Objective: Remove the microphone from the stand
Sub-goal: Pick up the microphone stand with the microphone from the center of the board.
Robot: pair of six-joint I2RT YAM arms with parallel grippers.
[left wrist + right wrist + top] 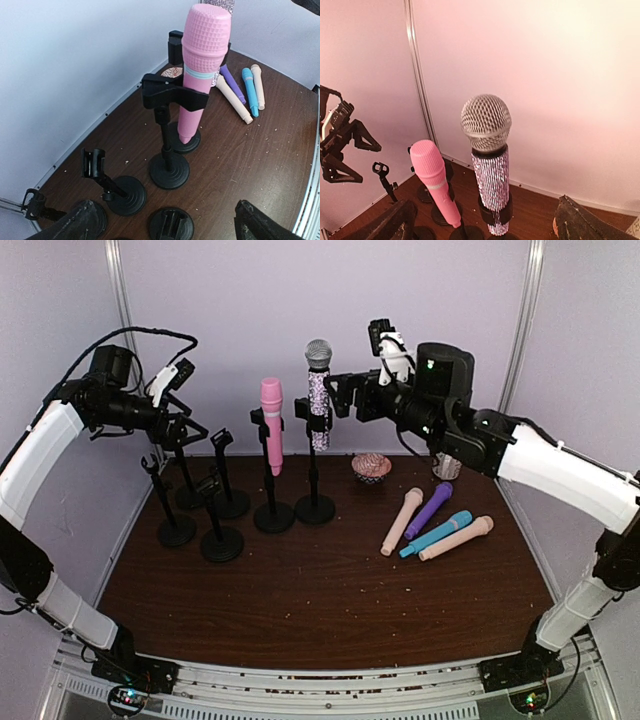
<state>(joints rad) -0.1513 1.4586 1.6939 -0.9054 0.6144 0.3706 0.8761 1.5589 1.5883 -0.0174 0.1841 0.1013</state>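
1. You have two microphones in stands at the back of the counter point(320, 620): the pink microphone point(271, 425) and, just on its right in the top view, the glitter microphone point(319, 400) with a silver mesh head
2. Each one stands upright in the black clip of its own stand. The pink microphone's stand point(273, 515) and the glitter microphone's stand point(315, 508) have round bases that sit just beside each other
3. Your right claw point(485, 220) is in the air near the glitter microphone, on its right side, at about the height of the handle. Its fingers are wide apart and hold nothing. In the right wrist view the microphone is ahead of the claw, not gripped
4. Your left claw point(167, 215) is in the air at the left, above the empty stands point(222, 530). Its fingers are also wide apart, with nothing held between them. In the left wrist view the pink microphone is ahead of it
5. The empty stands are four, grouped close together on the left of the pink microphone
6. On the right part of the counter four loose microphones lie side by side: a cream microphone point(402, 521), a purple microphone point(428, 510), a blue microphone point(437, 533) and a peach microphone point(456, 538)
7. A small patterned bowl point(371, 467) sits behind them, near the back wall
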